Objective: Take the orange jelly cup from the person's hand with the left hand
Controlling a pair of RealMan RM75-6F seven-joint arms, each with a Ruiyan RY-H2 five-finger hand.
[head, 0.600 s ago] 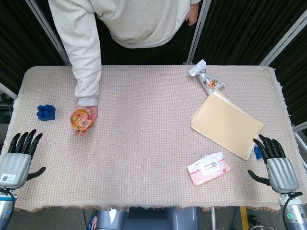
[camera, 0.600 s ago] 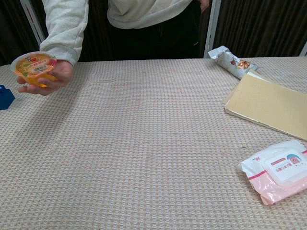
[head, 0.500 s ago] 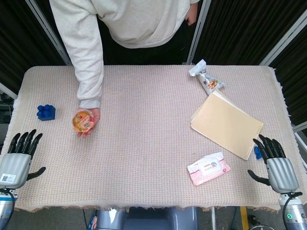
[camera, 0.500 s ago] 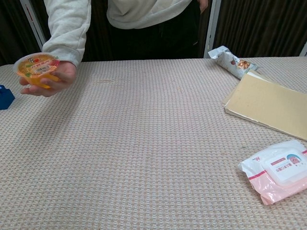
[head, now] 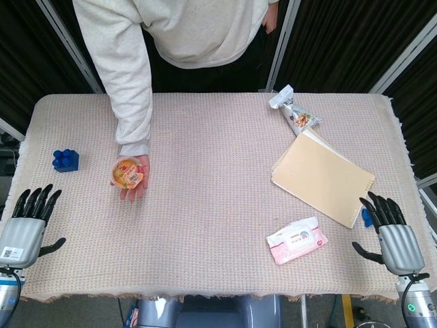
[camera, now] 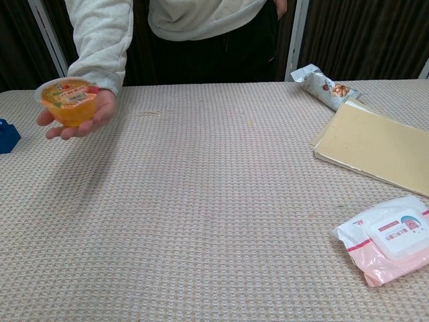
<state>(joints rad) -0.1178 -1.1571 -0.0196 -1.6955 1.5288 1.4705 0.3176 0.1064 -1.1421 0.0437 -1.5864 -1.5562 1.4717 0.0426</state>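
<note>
The orange jelly cup (head: 126,173) (camera: 70,100) lies in the person's upturned palm (head: 134,183) (camera: 80,119), held above the left part of the table. My left hand (head: 26,224) rests at the near left corner with its fingers spread and nothing in it, well short of the cup. At the near right corner my right hand (head: 392,232) is likewise spread and empty. The chest view shows neither hand.
A blue block (head: 65,160) (camera: 7,136) sits left of the cup. A tan notebook (head: 322,177), a snack packet (head: 293,110) and a pink wipes pack (head: 296,240) lie on the right side. The person's torso (head: 198,31) stands at the far edge.
The person's hand has carried the jelly cup to the right and slightly toward me. Both of my hands have stayed put.
</note>
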